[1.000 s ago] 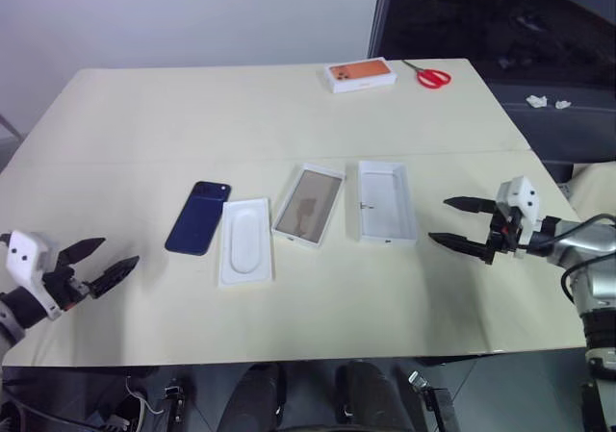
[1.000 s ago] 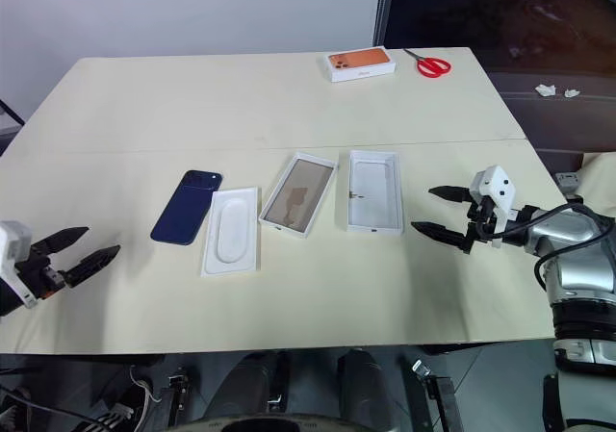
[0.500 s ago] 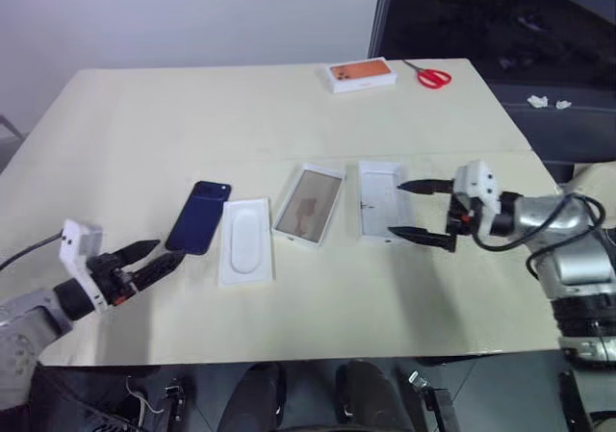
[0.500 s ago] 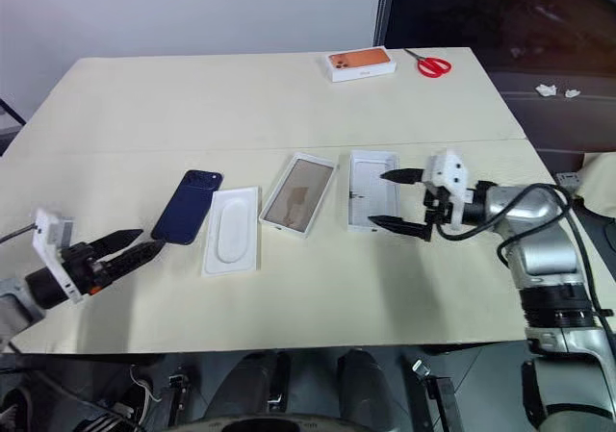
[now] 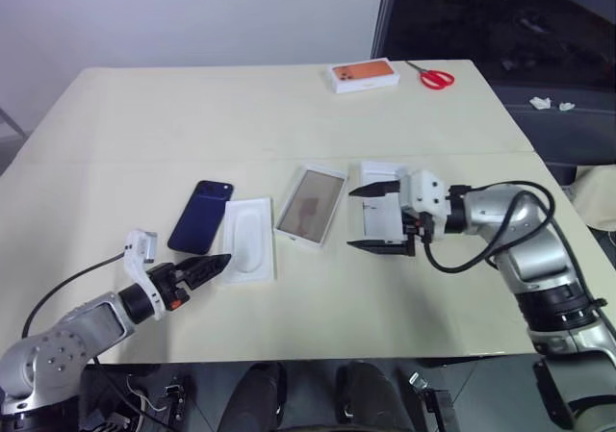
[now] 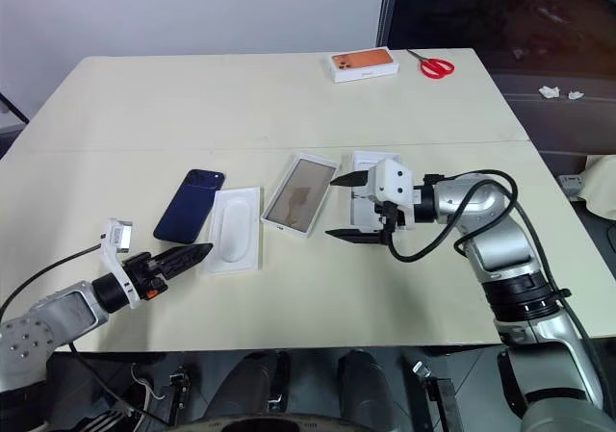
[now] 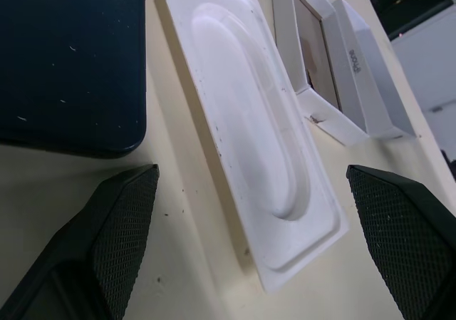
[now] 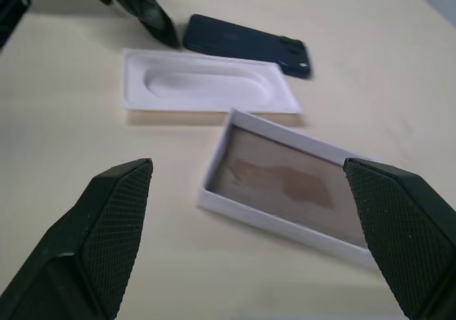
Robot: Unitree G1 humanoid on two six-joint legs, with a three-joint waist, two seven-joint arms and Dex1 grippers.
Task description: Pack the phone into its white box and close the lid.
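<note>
The dark blue phone (image 5: 200, 230) lies back up on the table, left of centre. The white box (image 5: 311, 206) with its tan floor lies open to the right of it. The lid (image 5: 385, 218) lies inside up beside the box. My right gripper (image 5: 350, 218) hovers open over the lid and points left, with its fingertips near the box's right wall. The right wrist view looks between open fingers onto the box (image 8: 285, 184) and the phone (image 8: 246, 44). My left gripper (image 5: 214, 264) is open and low, just in front of the phone's near end (image 7: 71, 56), holding nothing.
A thin white moulded insert (image 5: 245, 240) lies between phone and box, and my left gripper's tips are at its near end. A white box with an orange face (image 5: 365, 74) and red scissors (image 5: 433, 76) lie at the table's far edge.
Both arms have swung inward. The left gripper moved right, up to the near ends of the phone and insert. The right gripper moved left, from beyond the lid to above it.
</note>
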